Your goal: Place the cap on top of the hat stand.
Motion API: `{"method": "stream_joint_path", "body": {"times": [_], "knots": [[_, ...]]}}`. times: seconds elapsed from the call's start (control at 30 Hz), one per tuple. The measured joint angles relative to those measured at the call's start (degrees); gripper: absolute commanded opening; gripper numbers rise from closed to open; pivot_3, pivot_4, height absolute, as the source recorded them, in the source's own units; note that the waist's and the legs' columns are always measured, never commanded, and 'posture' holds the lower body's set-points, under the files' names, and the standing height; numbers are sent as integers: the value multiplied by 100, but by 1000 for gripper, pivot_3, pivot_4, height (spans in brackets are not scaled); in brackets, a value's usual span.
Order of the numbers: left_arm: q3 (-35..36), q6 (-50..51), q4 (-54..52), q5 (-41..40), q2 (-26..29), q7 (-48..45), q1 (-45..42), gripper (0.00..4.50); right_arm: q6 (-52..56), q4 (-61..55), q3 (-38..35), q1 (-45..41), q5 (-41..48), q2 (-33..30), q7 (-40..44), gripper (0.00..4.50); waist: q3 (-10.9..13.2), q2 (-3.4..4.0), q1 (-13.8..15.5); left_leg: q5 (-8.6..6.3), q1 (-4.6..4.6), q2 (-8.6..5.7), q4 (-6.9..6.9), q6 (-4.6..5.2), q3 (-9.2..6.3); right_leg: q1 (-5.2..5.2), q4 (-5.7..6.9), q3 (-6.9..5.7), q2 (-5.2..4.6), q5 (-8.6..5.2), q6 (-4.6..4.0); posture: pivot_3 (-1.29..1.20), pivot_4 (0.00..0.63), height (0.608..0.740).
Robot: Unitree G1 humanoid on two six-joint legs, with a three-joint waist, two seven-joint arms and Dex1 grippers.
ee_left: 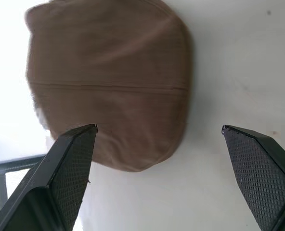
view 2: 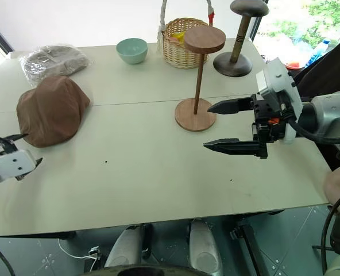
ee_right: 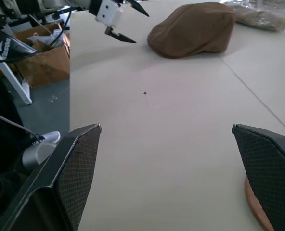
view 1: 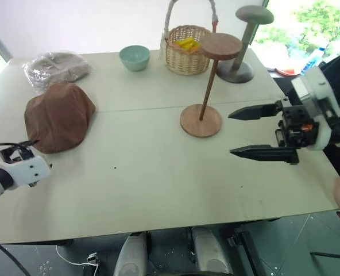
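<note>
The reddish-brown cap (view 1: 59, 115) lies flat on the left side of the table (view 1: 158, 190). My left gripper (ee_left: 159, 127) is open just short of the cap's near edge, pointing at it, with nothing between its fingers. The wooden hat stand (view 1: 209, 86) stands upright at centre right, its top disc (view 1: 220, 45) bare. My right gripper (view 1: 230, 133) hovers open to the right of the stand's base (view 1: 201, 121), its fingers pointing left across the table, one above the other. It holds nothing.
Along the back edge of the table are a plastic-wrapped item (view 1: 56, 68), a green bowl (view 1: 134, 57), a wicker basket (view 1: 185, 49) and a grey stand with a domed top (view 1: 243, 43). A cardboard box (ee_right: 41, 57) sits on the floor beyond the table's left side.
</note>
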Motion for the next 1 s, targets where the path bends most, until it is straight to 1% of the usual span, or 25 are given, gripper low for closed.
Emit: {"method": "stream_joint_path", "body": {"times": [0.1, 0.2, 0.4, 0.6, 0.8, 1.0], "knots": [[-303, -185, 298, 285, 15, 312, -194, 4349, 114, -10, -50, -23, 172, 0, -298, 4499, -2, -5, 5, 0, 0, 4, 2, 0, 0, 0, 2, -2, 2, 3, -4, 0, 150, 740], [-651, -317, 692, 656, 27, 829, -572, 4349, 154, -11, -112, -54, 284, -2, -571, 4499, -3, -4, 27, 0, 3, 5, 2, 0, 2, 1, 4, -3, 2, 3, -4, 0, 150, 740], [-1276, -44, 1464, 1338, -61, 1896, -1380, 4349, 202, -75, -123, -95, 511, -26, -913, 4499, -4, -5, 130, 1, 3, 5, 5, 1, 5, 1, 10, -4, 7, 6, 1, 0, 150, 740], [-1758, 33, 2257, 1422, -354, 2322, -2247, 4349, 199, -96, -119, -126, 674, -28, -1152, 4499, -9, -3, 180, 2, 6, 10, 17, 2, 20, 8, 29, -11, 2, 7, 3, 0, 150, 740], [-2226, -25, 2915, 1534, -552, 2689, -2971, 4349, 195, -69, -62, -452, 741, 34, -1376, 4499, -9, -4, 244, 2, 6, 11, 28, 2, 26, 8, 37, -10, 2, 7, 4, 0, 150, 740], [-2528, -296, 3059, 1556, -669, 2758, -3280, 4349, 195, 31, 58, -534, 790, 82, -1507, 4499, -9, -5, 303, 2, -3, 10, 42, 2, 27, 9, 38, -11, -2, 6, 4, 0, 150, 740]]}}
